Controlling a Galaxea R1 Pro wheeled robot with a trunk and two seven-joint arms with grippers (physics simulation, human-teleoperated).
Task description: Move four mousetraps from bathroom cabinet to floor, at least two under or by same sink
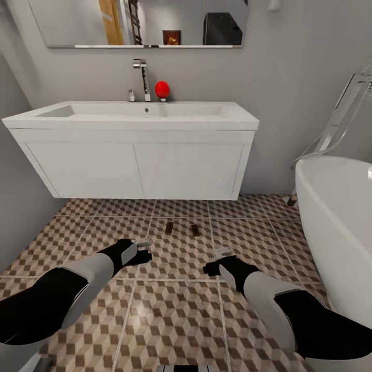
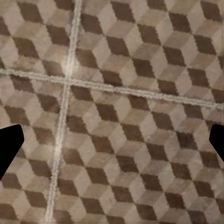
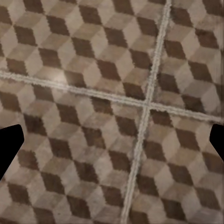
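Two small brown mousetraps lie flat on the cube-patterned bathroom floor, just in front of the white wall-hung sink and apart from each other. My left gripper hovers low over the tiles, near the left trap, open and empty. My right gripper hangs over the floor a little nearer to me than the right trap, also open with nothing in it. In each wrist view the black fingertips stand wide apart over bare tiles. The wooden cabinet is out of view.
A white bathtub fills the right side, with a small dark brown object at its foot by the wall; I cannot tell what it is. A chrome tap and a red ball-shaped item stand on the sink. A grey wall runs along the left.
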